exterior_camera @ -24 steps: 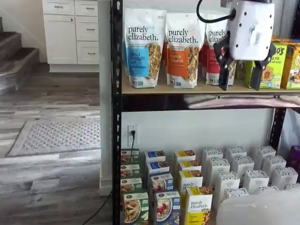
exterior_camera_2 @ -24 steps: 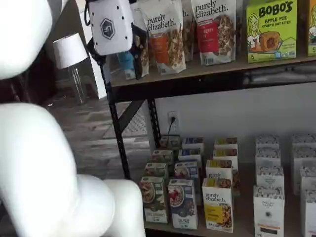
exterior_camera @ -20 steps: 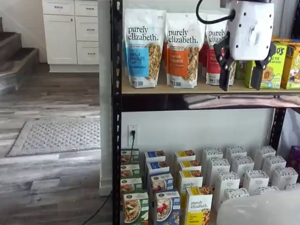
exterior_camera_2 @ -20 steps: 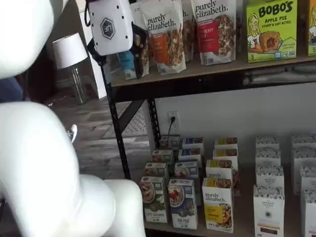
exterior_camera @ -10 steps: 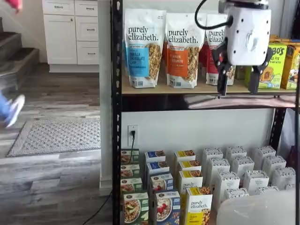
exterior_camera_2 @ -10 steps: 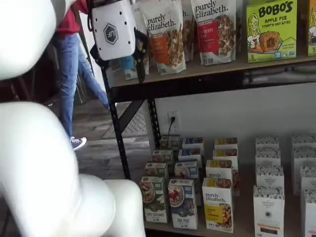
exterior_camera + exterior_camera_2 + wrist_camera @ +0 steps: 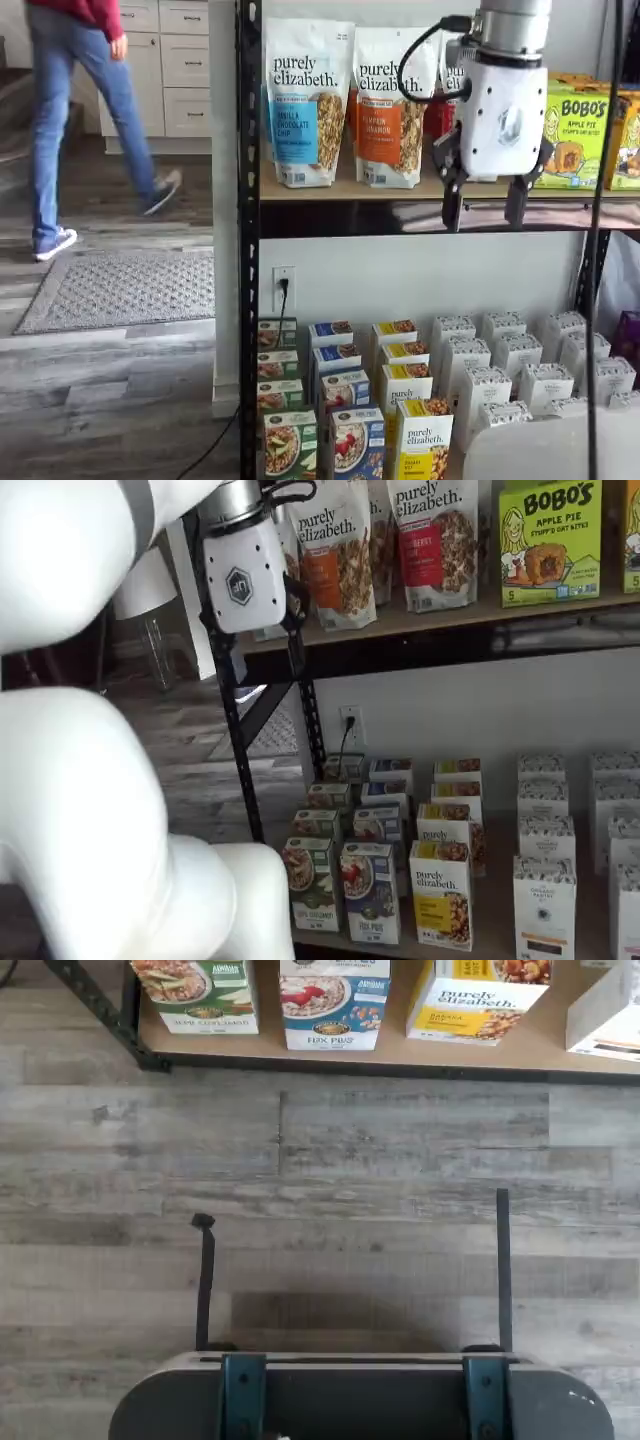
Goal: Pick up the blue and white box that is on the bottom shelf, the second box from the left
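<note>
The blue and white box [image 7: 357, 441] stands at the front of the second row on the bottom shelf [image 7: 494, 912], between a green-and-white box [image 7: 289, 442] and a yellow-and-white box [image 7: 423, 440]. Both shelf views show it [image 7: 370, 891], and in the wrist view the blue and white box [image 7: 333, 1004] sits at the bottom shelf's front edge [image 7: 400, 1056]. My gripper [image 7: 485, 208] hangs high above it, level with the wooden tier's edge. It is open, with a wide gap between its black fingers and nothing in them. My gripper [image 7: 258, 660] also shows in front of the rack's post.
Tall pouches [image 7: 303, 100] and Bobo's boxes [image 7: 577, 140] fill the wooden tier. White boxes [image 7: 515, 375] line the bottom shelf to the right. A person [image 7: 75, 110] walks on the floor at left by a grey rug [image 7: 125, 290]. My white arm [image 7: 90, 810] blocks one view's left.
My gripper has come down from in front of the pouches to the wooden tier's edge, still open. A person has walked into view on the left.
</note>
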Robot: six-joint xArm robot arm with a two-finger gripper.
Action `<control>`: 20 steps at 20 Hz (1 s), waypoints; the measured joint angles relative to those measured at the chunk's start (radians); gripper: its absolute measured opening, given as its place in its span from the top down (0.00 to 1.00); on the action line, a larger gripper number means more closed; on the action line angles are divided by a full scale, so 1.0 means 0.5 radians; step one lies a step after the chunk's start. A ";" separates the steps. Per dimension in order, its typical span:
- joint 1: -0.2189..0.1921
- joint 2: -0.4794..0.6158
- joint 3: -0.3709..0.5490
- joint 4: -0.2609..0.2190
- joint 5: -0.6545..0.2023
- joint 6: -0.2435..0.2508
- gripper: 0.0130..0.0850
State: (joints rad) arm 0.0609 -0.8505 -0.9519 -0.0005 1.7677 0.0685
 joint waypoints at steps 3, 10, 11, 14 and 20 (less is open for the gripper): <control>-0.001 0.009 0.074 -0.010 -0.078 -0.001 0.00; -0.042 0.013 0.303 -0.027 -0.334 -0.037 0.00; -0.053 0.014 0.336 -0.021 -0.374 -0.047 0.00; -0.089 0.030 0.414 0.004 -0.470 -0.081 0.00; -0.128 0.069 0.538 0.008 -0.614 -0.121 0.00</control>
State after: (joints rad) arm -0.0032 -0.8161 -0.6828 0.0034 1.4608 0.0082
